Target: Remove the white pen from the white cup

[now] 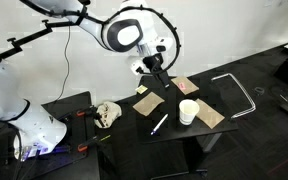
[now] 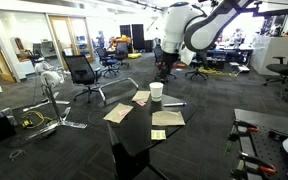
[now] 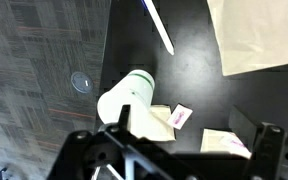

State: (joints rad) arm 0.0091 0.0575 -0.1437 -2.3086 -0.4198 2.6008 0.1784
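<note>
Your gripper point(image 3: 176, 150) hangs spread wide with nothing in it, its two fingers framing the bottom of the wrist view, and in both exterior views it sits above the far part of the black table point(image 1: 179, 132), clear of everything on the top. Closest beneath it stands the white cup point(image 3: 127, 96), upright, with nothing rising above its rim. The white pen point(image 3: 158, 26) is not in the cup. It lies flat on bare tabletop near the cup but apart from it, set at a slant, with a tan paper point(image 3: 249, 35) off to one side. By how things lie, the removal looks done, so the risk is in disturbing what is there. If you lower from here, a wide-open finger could catch the cup's rim and tip it, since a small cup like that probably weighs little. A sweep across the top could nudge the pen, and something that thin and round may roll toward the near edge. The pen is a slim, straight white stick. One end is darker.
</note>
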